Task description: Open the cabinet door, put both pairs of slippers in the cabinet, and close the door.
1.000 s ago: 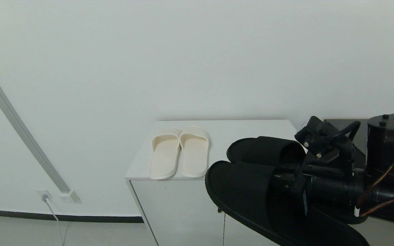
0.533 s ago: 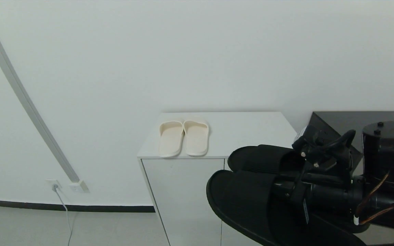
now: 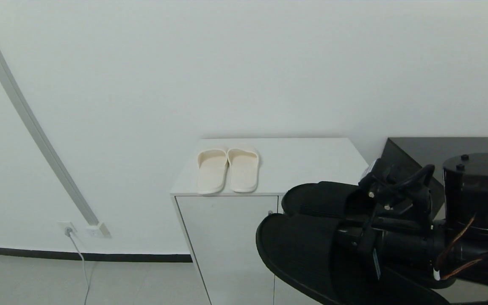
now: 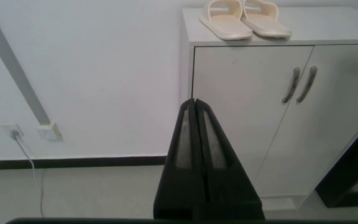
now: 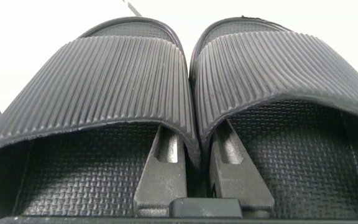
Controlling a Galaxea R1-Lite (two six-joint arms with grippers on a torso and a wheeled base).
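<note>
The right gripper point(image 5: 194, 142) has the black slippers point(image 3: 307, 243) pinched as a pair. One of its fingers point(image 5: 164, 168) goes into each slipper, under the strap, and the two inner side walls are squeezed together between them. So the fingers are clamped tight on that double wall, with the slippers lying side by side.

In the head view the pair sticks out from the front of the arm, toes pointing to the robot's left. It's tipped on edge, so one slipper sits higher than the other. It's up in the air in front of the right half of the cabinet point(image 3: 227, 237); can't tell how close.

Looks-wise they're plain black slides. The straps are wide and ribbed, the footbeds have a fine grid texture, and the soles are thin with rounded toes.

The cream slippers point(image 3: 227, 169) sit on the cabinet top near its left front edge. They touch each other, heels at the edge and toes toward the wall.

The cabinet is white, and both doors are shut. Two upright handles point(image 4: 299, 84) sit side by side where the doors meet.

The left gripper point(image 4: 195, 109) has its fingers pressed flat together with nothing between them. It's down low, facing the left door and well apart from it.
</note>
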